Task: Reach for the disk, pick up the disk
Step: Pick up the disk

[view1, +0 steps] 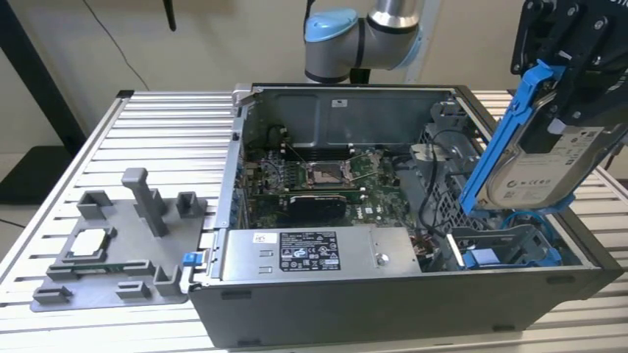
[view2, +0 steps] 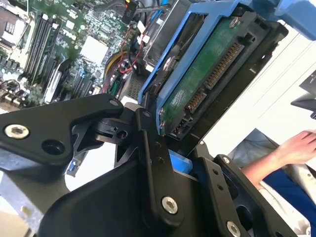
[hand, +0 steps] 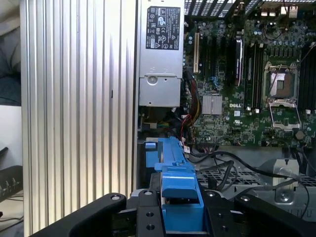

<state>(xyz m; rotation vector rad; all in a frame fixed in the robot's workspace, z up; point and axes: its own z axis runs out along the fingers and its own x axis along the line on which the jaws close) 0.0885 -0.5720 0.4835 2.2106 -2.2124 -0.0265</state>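
The disk is a silver-grey drive with a white label in bright blue rails. It hangs tilted above the open case at the exterior view's right, clear of the drive bay. My black gripper is shut on its upper end. In the second wrist view the disk's green circuit-board underside sits between the black fingers. The first wrist view has the blue rail clamped in the gripper.
The open computer case holds a motherboard and a grey power supply box. A grey fixture with a small silver chip lies at the exterior view's left. A person's hand is beside the table.
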